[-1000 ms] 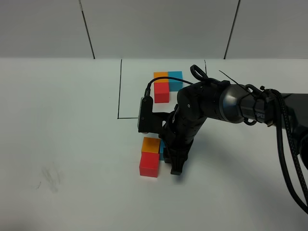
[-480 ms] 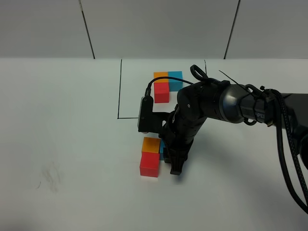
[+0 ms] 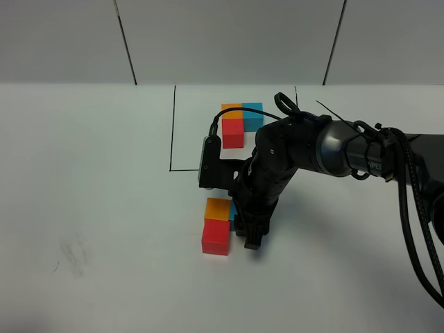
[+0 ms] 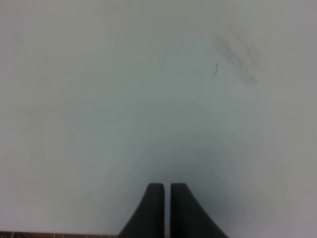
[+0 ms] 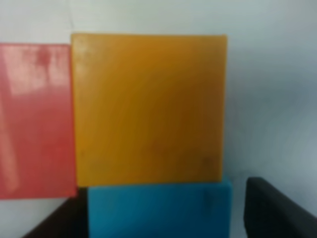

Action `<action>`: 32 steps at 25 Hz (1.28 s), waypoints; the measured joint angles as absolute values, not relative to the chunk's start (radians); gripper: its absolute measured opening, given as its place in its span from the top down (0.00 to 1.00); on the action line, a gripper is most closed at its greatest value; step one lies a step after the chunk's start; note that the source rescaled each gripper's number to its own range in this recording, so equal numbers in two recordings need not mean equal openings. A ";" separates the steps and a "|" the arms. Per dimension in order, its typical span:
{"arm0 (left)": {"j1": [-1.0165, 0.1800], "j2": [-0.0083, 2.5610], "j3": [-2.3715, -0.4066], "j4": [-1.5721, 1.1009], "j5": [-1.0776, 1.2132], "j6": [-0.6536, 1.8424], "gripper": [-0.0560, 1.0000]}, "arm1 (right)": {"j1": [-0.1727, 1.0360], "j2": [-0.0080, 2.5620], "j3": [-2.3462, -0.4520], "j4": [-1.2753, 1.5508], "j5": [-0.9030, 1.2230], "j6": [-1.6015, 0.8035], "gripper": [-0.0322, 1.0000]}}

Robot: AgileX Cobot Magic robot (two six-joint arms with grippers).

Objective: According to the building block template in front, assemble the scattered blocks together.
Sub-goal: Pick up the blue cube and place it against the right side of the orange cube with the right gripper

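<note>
Risk at this stage centres on the right end effector [image 3: 251, 232], which stands low over the table [image 3: 104, 208] with its fingers straddling the blue block [image 5: 159, 210]. The wrist view shows a dark finger on each side of that block, but the fingers are open wider than the block, so the end effector merely brackets it and does not grip it.

Block positions relative to the right end effector:
- Blue block: between the fingers, its front face touching the orange block [image 5: 148, 106].
- Orange block: directly ahead of the fingers.
- Red block [image 3: 216, 237]: touching the orange block's side, just beside the fingers.
- Building block template [image 3: 239, 119]: well beyond the wrist, inside the drawn black frame.

The three loose blocks appear to form the template's L-shape, so the assembly is judged nearly complete.

Possible faults:
1. If the fingers drag on the blue block during withdrawal, it may be pulled away from the orange one.
2. Any sideways motion may push the finger into the red block and break the row.
3. Further forward pressure may slide the whole group.

The left end effector [image 4: 162, 196] is closed on nothing, over bare table.
</note>
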State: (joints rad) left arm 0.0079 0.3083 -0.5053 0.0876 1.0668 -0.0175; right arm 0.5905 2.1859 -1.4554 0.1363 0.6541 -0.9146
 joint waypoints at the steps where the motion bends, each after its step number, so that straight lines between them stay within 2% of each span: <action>1: 0.008 0.308 -0.505 0.088 1.067 -0.017 0.95 | 0.591 2.186 -1.455 0.136 0.653 -0.914 0.20; 21: 0.008 0.308 -0.505 0.088 1.067 -0.017 0.95 | 0.591 2.184 -1.456 0.106 0.671 -0.843 0.18; 32: 0.008 0.308 -0.505 0.088 1.067 -0.017 0.95 | 0.591 2.166 -1.449 0.038 0.750 -0.809 0.16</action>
